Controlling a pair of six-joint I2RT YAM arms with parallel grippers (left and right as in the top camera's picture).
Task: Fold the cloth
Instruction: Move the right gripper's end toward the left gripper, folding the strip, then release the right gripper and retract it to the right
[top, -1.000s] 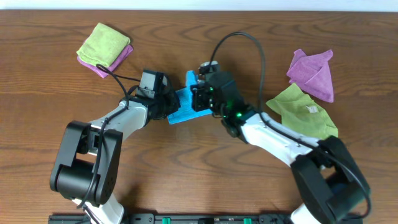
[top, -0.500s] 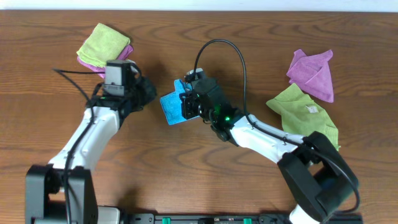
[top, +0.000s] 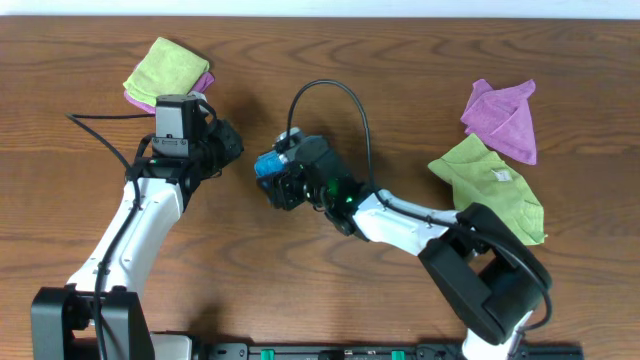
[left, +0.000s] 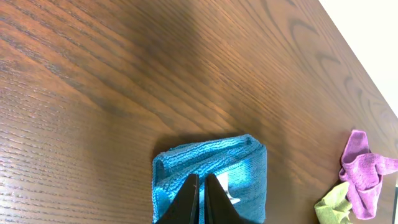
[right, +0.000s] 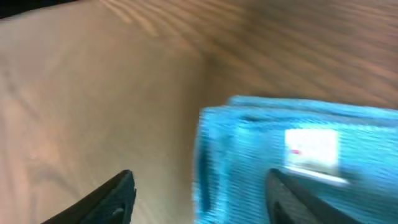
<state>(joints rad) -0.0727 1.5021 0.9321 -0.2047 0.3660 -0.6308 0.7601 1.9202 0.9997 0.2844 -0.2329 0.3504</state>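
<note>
The cloth (left: 211, 163) is a sky-blue towel lying folded into a small thick rectangle on the wooden table, its white tag (left: 228, 192) facing up. In the overhead view only a strip of the cloth (top: 266, 164) shows beside my right gripper (top: 279, 187), which hovers over it. The blurred right wrist view shows my right gripper (right: 199, 186) open, with the cloth (right: 298, 168) and its left edge between the spread fingers. My left gripper (top: 231, 148) is shut and empty, a little to the left of the cloth. In its own view its fingertips (left: 200, 186) point at the towel.
A folded lime-green cloth on a purple one (top: 166, 72) lies at the back left, close behind my left arm. A loose purple cloth (top: 502, 115) and a lime-green cloth (top: 490, 180) lie at the right. The right arm's cable (top: 330, 95) loops above the middle.
My left arm rose and drew back to the left. My right gripper carried the cloth's edge leftward over the rest, and its jaws now stand open.
</note>
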